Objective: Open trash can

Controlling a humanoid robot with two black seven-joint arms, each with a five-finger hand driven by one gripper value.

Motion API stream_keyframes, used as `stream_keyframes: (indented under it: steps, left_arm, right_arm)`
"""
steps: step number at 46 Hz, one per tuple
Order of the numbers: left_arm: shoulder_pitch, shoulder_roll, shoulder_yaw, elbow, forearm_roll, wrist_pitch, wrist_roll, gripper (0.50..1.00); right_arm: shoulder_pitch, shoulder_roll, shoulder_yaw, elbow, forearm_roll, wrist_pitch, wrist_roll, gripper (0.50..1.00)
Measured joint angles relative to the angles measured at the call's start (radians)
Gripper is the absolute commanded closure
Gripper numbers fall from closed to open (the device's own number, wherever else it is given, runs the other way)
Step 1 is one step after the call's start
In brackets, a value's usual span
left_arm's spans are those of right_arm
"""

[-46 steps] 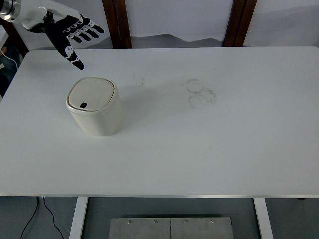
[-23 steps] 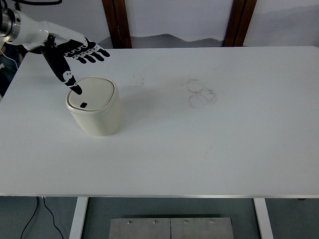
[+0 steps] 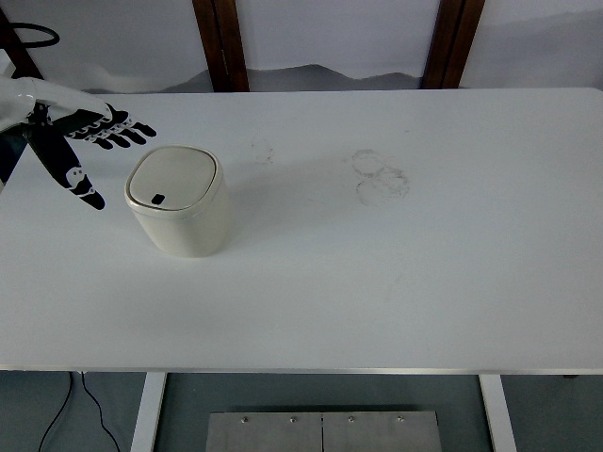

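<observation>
Trash can [image 3: 179,202], cream with rounded corners, stands upright toward the left end of the white table [image 3: 377,273], nearer the far edge than the near one. Its lid [image 3: 172,177] lies flat and shut, the small dark button [image 3: 157,199] at the lid's near edge showing plainly.

Just left of the can hangs the left hand [image 3: 80,146], reaching in from the left edge. Its dark fingers [image 3: 118,135] are spread flat and point toward the can's far-left side, while the thumb [image 3: 83,186] angles down toward the near edge. It holds nothing and touches nothing; a strip of bare table shows between thumb tip and can wall.

Half a second ago the thumb tip rested on the lid, close to the button; a second ago the hand was up by the far-left corner. So it came down onto the lid and has now drawn back off to the left. Since the lid still looks closed, that press seems not to have released it, and another attempt squarely on the button is likely needed.

The right hand is not in view.
</observation>
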Motion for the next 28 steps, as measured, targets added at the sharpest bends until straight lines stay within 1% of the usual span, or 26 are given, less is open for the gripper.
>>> stream_keyframes:
  steps: [14, 28]
  left_arm:
    - [0.023, -0.008, -0.002, 0.002, 0.005, 0.0, 0.0, 0.5]
    - [0.075, -0.02, -0.002, 0.003, 0.043, 0.0, 0.0, 0.5]
  right_arm:
    - [0.0, 0.0, 0.0, 0.0, 0.0, 0.0, 0.0, 0.505]
    - [0.0, 0.0, 0.0, 0.0, 0.0, 0.0, 0.001, 0.505]
